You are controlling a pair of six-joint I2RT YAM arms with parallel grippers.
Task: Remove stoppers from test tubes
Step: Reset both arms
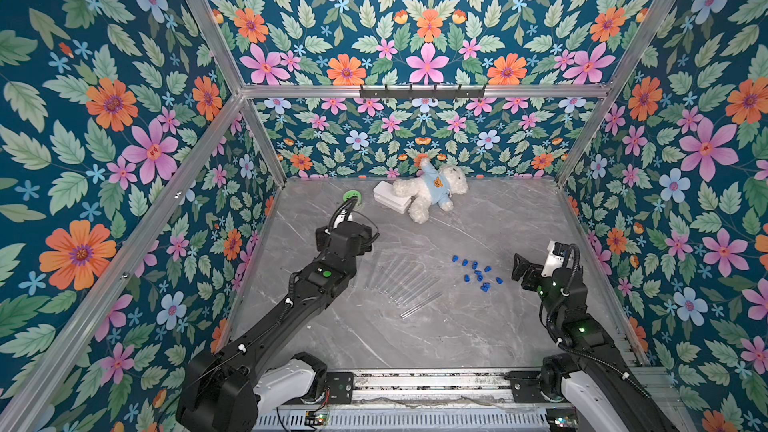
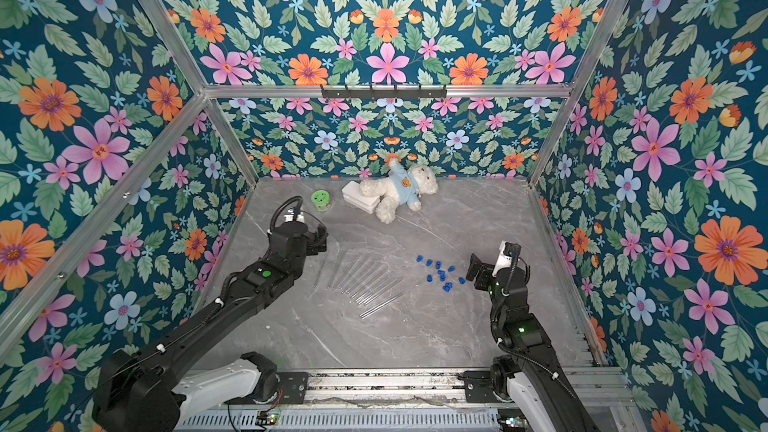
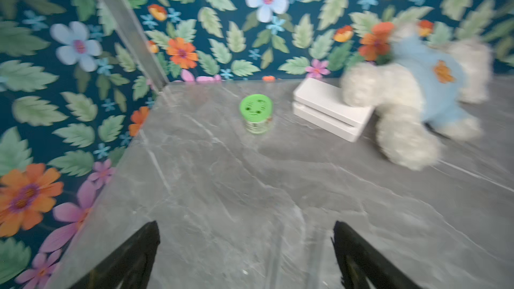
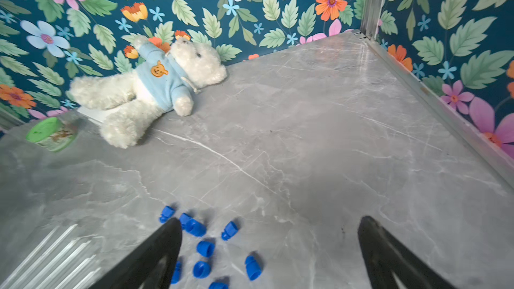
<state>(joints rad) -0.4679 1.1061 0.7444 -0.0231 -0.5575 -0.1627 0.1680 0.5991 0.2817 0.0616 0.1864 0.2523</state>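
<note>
Several clear test tubes (image 1: 399,280) (image 2: 365,280) lie side by side in a fan at mid-table, none with a plug in it that I can see. They also show at the edge of the right wrist view (image 4: 50,257). Several blue stoppers (image 1: 478,272) (image 2: 442,272) (image 4: 205,248) lie loose just right of them. My left gripper (image 1: 365,238) (image 3: 246,225) hovers behind the tubes' far ends, open and empty. My right gripper (image 1: 521,270) (image 4: 270,219) stands open and empty beside the stoppers, on their right.
A green-lidded jar (image 1: 352,196) (image 3: 256,112), a white box (image 1: 390,197) and a teddy bear in a blue shirt (image 1: 432,191) (image 4: 155,84) sit along the back wall. Floral walls with aluminium rails close in the marble table (image 1: 498,326) on three sides.
</note>
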